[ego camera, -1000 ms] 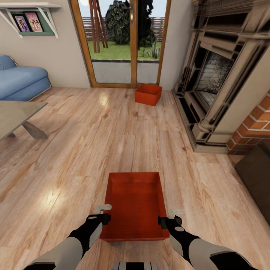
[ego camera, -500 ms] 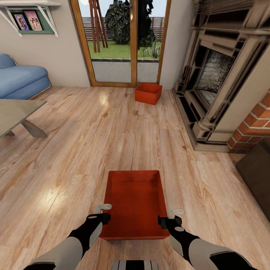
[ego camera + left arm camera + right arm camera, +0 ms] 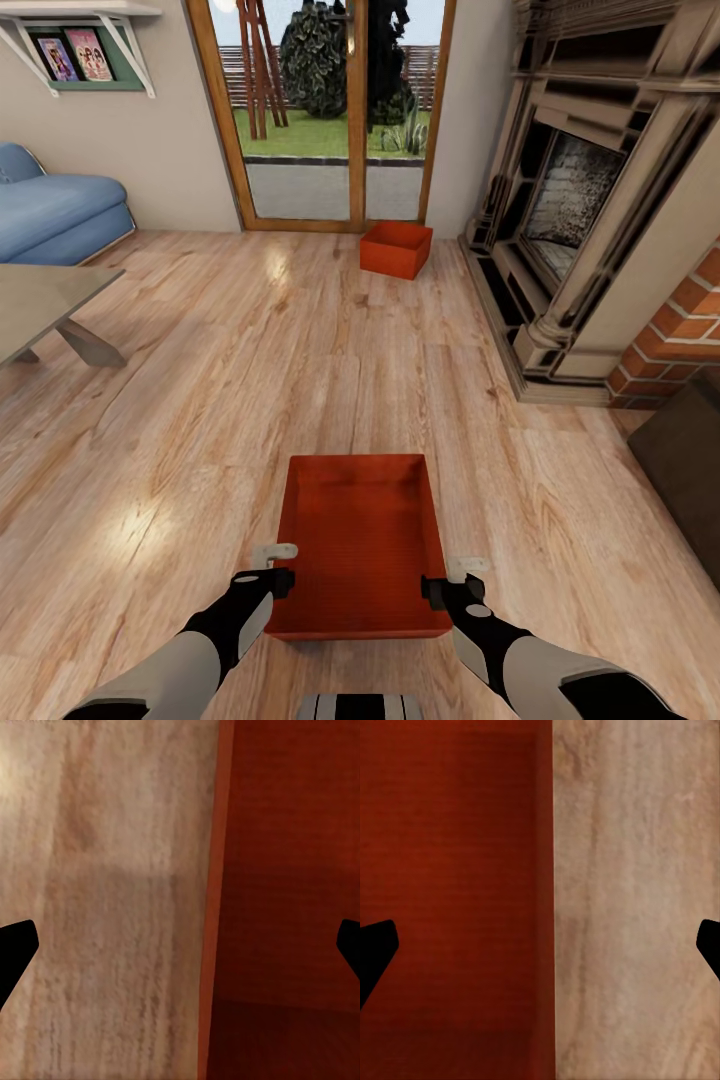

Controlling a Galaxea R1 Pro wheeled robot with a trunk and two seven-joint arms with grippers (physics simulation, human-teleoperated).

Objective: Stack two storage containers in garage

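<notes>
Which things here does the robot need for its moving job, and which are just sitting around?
For the job:
near storage container, between the open left pincer and open right pincer
far storage container, by the glass doors

Just sitting around:
blue sofa
fireplace
low table
wall shelf

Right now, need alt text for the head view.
An orange-red storage container sits on the wood plank floor between the left gripper and right gripper, jaws open over its side walls. A second container rests by the glass doors.
</notes>
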